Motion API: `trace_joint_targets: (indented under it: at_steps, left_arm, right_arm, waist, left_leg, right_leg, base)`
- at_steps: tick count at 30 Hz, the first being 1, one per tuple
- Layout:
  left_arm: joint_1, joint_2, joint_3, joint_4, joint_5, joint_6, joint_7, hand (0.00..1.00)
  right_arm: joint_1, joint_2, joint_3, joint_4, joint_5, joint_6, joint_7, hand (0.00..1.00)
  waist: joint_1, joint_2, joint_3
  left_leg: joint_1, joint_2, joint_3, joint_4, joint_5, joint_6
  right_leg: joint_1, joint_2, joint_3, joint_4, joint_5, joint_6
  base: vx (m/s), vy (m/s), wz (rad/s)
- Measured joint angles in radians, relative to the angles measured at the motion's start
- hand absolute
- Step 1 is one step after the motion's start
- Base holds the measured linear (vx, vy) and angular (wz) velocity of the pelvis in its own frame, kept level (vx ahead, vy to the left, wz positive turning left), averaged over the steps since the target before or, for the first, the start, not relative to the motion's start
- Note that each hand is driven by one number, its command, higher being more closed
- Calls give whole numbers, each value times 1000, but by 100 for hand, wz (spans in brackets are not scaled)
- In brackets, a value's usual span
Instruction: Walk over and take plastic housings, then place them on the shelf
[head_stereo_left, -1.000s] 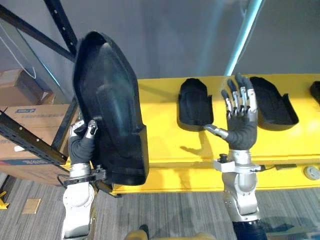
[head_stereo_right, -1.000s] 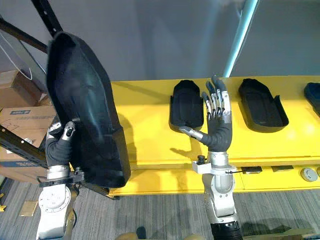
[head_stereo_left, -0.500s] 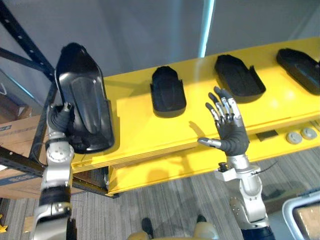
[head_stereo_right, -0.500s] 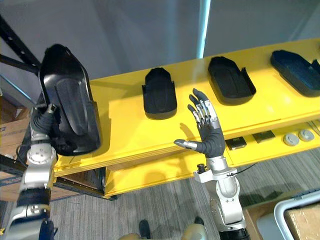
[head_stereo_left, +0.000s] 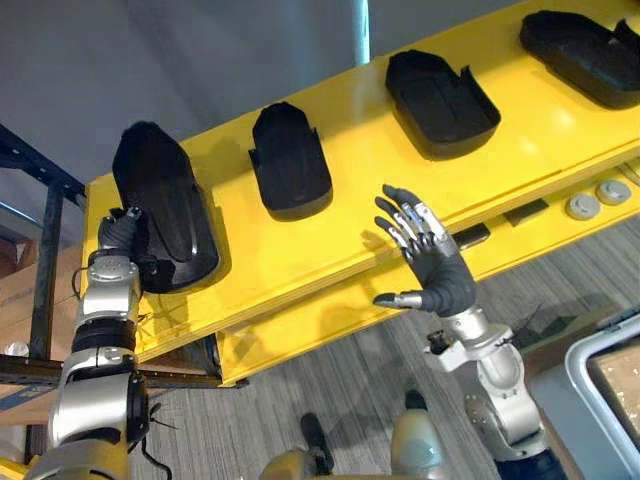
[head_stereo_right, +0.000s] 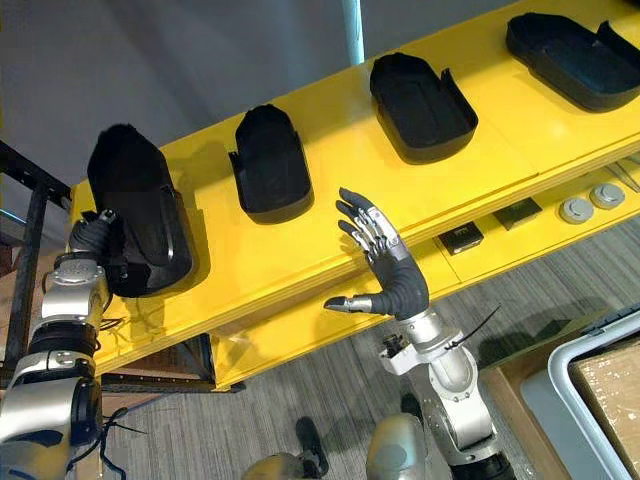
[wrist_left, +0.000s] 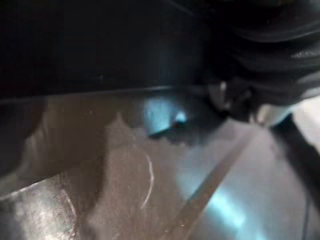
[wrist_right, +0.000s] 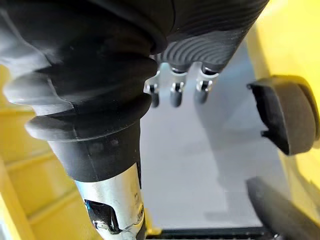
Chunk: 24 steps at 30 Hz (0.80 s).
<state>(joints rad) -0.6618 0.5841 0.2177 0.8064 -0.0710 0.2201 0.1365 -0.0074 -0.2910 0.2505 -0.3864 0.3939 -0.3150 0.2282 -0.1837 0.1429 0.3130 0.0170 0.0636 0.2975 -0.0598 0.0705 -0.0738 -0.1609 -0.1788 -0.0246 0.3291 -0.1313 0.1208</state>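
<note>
Black plastic, moulded as a long housing (head_stereo_left: 160, 205), is now laid flat at the left end of the yellow shelf (head_stereo_left: 340, 250). A second ago it was held upright in the air, in front of the shelf's corner. The head camera has also swung in that time, so the new slant of the shelf across the view is not a move of the shelf itself.

The left hand (head_stereo_left: 120, 238) is seen pressed to the housing's left rim, its thumb hooked over the edge and the rest of its fingers hidden behind the part, so the grip is judged not yet let go. The right hand (head_stereo_left: 432, 272) is kept raised in front of the shelf's front edge with its fingers spread and nothing in it, as it was before.

A second housing (head_stereo_left: 290, 160), a third housing (head_stereo_left: 440, 88) and a fourth housing (head_stereo_left: 585, 42) are lined up along the shelf to the right, each well apart from the next.

The placing is judged all but done: what remains is for the left hand to be opened and drawn back without the housing being dragged toward the front edge, near which its closer end lies.
</note>
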Motion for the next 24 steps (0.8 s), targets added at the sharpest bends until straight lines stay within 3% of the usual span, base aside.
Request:
trace_joint_targets:
  at_steps: [8,13,14,20,24]
  left_arm:
    - [-7,29,5,0,0,0,-13,100]
    - [-50,41,4,0,2,1,-30,100]
    - [-63,41,3,0,1,1,-31,0]
    - [-102,42,-2,2,-2,15,-29,0]
    - [-154,93,-2,3,-2,21,-14,0]
  right_arm:
    - [-31,1,103,-5,4,0,11,0]
    - [-47,0,108,-40,3,1,-19,0]
    - [-57,0,108,-40,4,2,-32,0]
    - [-65,1,115,-40,5,8,-37,0]
    - [-83,1,124,-47,7,7,-37,0]
  waist:
    - [2,4,11]
    - [4,1,52]
    - [4,-5,67]
    - [4,-17,81]
    - [3,-52,112]
  left_leg:
    - [-19,-12,-15,0,5,3]
    - [-65,-19,-36,2,20,10]
    - [-72,-20,-38,2,22,10]
    - [-83,-13,-33,1,22,10]
    - [-85,-3,-9,2,22,10]
  right_leg:
    - [-16,-14,-8,11,-3,3]
    - [-52,-27,-30,33,-6,5]
    - [-60,-28,-30,37,-5,5]
    - [-72,-26,-25,33,-5,5]
    - [-85,-10,-4,29,4,5]
  base:
    - [3,-1,6]
    - [-34,-7,19]
    - [-10,-6,5]
    - [19,-5,1]
    - [7,-23,-17]
